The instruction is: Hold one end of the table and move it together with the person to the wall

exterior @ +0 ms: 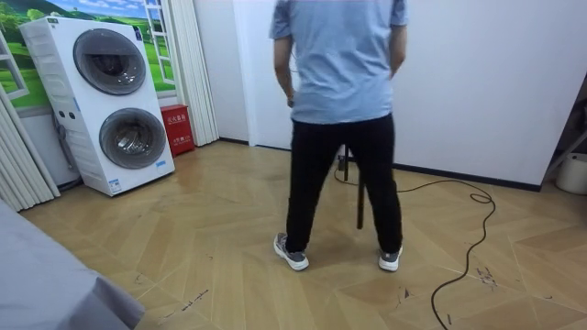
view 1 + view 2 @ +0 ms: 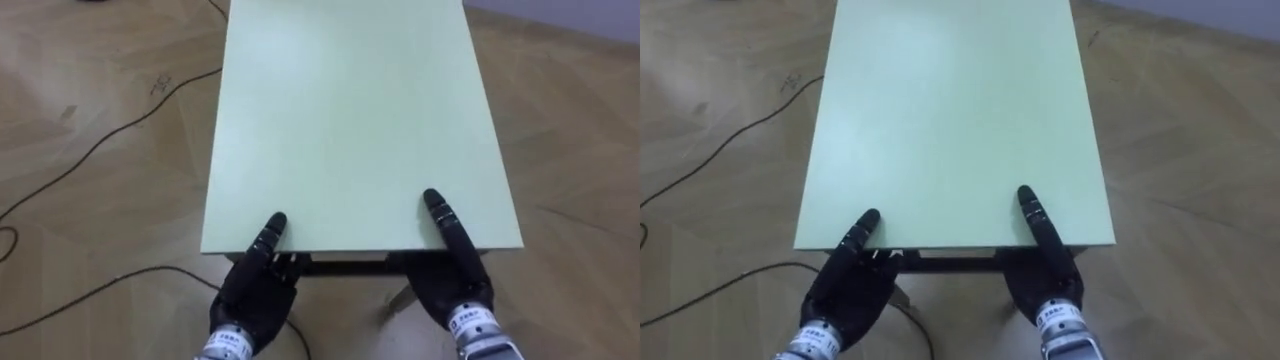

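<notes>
The left robot hand [image 2: 255, 290] and right robot hand [image 2: 452, 282] meet the tabletop's [image 2: 350, 120] near edge for carrying; whether they clench it, I cannot tell.

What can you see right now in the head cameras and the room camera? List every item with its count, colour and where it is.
table: one, pale green top, right in front of the robot
floor: one, brown wood, all around
washing machines: two, white, stacked, room view's left
box: one, red, on the floor beside the washing machines
curtains: two, pale, either side of the washing machines
container: one, white, room view's right edge
person: one, blue shirt and black trousers, back to the room camera, middle of the room view
left hand: one, black, at the table's near edge, left side
right hand: one, black, at the table's near edge, right side
</notes>
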`<state>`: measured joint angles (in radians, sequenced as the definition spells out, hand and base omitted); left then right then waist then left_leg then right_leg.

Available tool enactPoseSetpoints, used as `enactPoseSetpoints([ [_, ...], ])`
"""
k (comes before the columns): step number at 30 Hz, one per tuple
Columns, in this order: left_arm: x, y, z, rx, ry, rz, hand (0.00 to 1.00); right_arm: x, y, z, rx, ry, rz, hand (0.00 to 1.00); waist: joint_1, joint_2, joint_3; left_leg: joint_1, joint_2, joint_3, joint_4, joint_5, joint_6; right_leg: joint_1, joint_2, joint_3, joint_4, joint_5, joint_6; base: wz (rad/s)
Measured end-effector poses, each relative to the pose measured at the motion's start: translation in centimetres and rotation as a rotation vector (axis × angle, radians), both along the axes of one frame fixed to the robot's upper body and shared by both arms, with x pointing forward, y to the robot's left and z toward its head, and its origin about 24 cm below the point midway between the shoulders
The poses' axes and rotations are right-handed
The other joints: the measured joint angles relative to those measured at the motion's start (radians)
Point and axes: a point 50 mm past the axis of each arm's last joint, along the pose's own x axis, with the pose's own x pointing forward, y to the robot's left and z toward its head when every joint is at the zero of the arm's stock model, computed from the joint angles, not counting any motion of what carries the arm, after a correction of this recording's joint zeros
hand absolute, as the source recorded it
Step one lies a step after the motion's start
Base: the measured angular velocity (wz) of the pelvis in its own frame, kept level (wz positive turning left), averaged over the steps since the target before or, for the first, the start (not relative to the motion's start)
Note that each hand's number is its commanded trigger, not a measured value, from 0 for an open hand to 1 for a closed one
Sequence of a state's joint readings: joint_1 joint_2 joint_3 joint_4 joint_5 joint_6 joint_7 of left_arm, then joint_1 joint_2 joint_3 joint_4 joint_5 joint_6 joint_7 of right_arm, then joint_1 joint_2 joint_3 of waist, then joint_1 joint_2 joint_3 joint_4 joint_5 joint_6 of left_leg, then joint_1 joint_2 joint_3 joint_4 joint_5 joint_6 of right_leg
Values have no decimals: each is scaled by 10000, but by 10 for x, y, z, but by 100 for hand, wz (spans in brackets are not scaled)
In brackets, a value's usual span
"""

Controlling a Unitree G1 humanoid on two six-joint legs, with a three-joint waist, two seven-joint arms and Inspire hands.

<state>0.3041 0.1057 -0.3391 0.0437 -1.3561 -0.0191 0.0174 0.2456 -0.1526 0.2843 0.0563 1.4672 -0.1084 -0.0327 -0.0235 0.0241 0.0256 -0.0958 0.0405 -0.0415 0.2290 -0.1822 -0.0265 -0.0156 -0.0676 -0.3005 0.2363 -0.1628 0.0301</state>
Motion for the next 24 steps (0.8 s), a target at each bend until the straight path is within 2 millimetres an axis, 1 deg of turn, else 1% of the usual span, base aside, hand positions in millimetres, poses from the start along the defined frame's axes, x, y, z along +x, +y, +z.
enactPoseSetpoints([
  [2,0,-1,0,109,-17,-123,100,-3,-2,-2,-35,96,-69,100,-166,-52,1,7,135,1227,17,75,105,306,-67,-521,56,-17,16,88],
  [3,0,-1,0,108,-17,-125,100,-3,-2,-2,3,114,-83,100,-189,-52,0,38,167,1389,18,84,120,338,-77,-613,164,-19,19,68],
  [4,0,-1,0,110,-27,-128,100,-3,-2,-2,67,142,-105,100,-219,-29,8,110,189,1073,34,114,135,155,-143,-680,884,-84,62,62],
  [5,0,-1,0,159,-59,-174,100,-5,-3,-3,24,206,-147,100,-276,-41,9,126,267,275,115,120,127,-245,16,-75,1175,-443,-109,57],
  [6,1,0,1,188,-96,-171,100,-5,-2,-3,78,204,-170,100,-242,-11,26,62,225,-99,137,118,122,-390,228,441,646,-506,-246,49],
  [7,3,1,2,173,-213,-71,100,-2,-1,-1,114,55,-142,100,-226,-116,-34,-190,97,-334,252,69,44,-706,340,951,-580,115,-413,61],
  [8,4,-2,2,108,-116,-114,100,-1,-3,1,-19,-43,-165,100,-375,165,-9,-252,62,-229,227,29,-37,-688,275,547,-372,331,-561,57],
  [9,4,-2,1,104,-92,-148,100,0,-4,2,-212,-116,-100,100,-284,275,-6,-158,190,635,57,92,-65,-676,256,307,-304,295,-559,48],
  [10,4,-2,1,164,-117,-182,100,0,-4,2,-242,-134,-112,100,-265,296,-7,-146,264,1025,12,135,-68,-673,254,225,-292,295,-559,26],
  [11,5,-1,2,279,-212,-199,100,1,-4,2,-188,-135,-150,100,-266,302,-5,-157,363,1541,-77,230,-68,-671,252,168,-263,290,-550,31],
  [12,7,-1,3,309,-257,-209,100,1,-3,2,-157,-139,-166,100,-268,296,-1,-171,371,1592,-96,268,-65,-671,240,99,-238,285,-542,40],
  [13,8,0,4,349,-292,-206,100,1,-2,2,-99,-130,-161,100,-265,292,2,-170,365,1662,-128,302,-50,-672,192,-36,-138,243,-485,30],
  [14,7,0,3,288,-267,-183,100,0,-1,1,-45,-69,-139,100,-205,292,2,-172,333,1708,-113,306,-36,-673,134,-63,-33,201,-421,23],
  [16,6,0,3,311,-215,-226,100,-3,-1,0,32,46,-170,100,-167,265,19,-252,258,1710,-67,304,10,-677,32,-149,119,140,-323,31],
  [17,6,-1,2,305,-188,-234,100,-3,-2,-1,89,77,-203,100,-261,236,29,-354,144,1698,-48,342,98,-676,-45,-274,222,54,-219,53],
  [18,6,-2,2,300,-179,-250,100,-4,-2,-1,84,92,-219,100,-331,232,28,-399,92,1682,-55,377,154,-673,-99,-311,250,32,-191,65],
  [19,6,-3,1,329,-169,-291,100,-5,-3,-1,86,115,-228,100,-415,221,26,-485,-52,1622,-57,428,247,-664,-220,-292,284,-22,-108,62],
  [20,6,-2,1,361,-139,-297,100,-6,-3,-2,69,138,-251,100,-496,192,35,-504,-197,1433,-58,471,320,-610,-328,-265,283,-80,-23,60],
  [21,5,-2,0,370,-113,-309,100,-7,-3,-2,76,171,-265,100,-530,183,36,-492,-261,1360,-55,494,357,-549,-372,-245,276,-104,12,61],
  [22,5,-2,-1,375,-44,-323,100,-9,-3,-4,91,242,-314,100,-535,161,39,-472,-391,1203,-53,528,415,-430,-439,-156,268,-132,57,60],
  [23,4,-3,-2,382,-8,-326,100,-10,-2,-5,119,285,-346,100,-528,121,46,-451,-476,1195,-38,558,472,-317,-490,9,232,-169,117,56],
  [24,4,-3,-2,386,-1,-322,100,-10,-2,-5,124,288,-363,100,-526,89,59,-449,-524,1161,-26,566,496,-262,-520,60,207,-199,164,44],
])
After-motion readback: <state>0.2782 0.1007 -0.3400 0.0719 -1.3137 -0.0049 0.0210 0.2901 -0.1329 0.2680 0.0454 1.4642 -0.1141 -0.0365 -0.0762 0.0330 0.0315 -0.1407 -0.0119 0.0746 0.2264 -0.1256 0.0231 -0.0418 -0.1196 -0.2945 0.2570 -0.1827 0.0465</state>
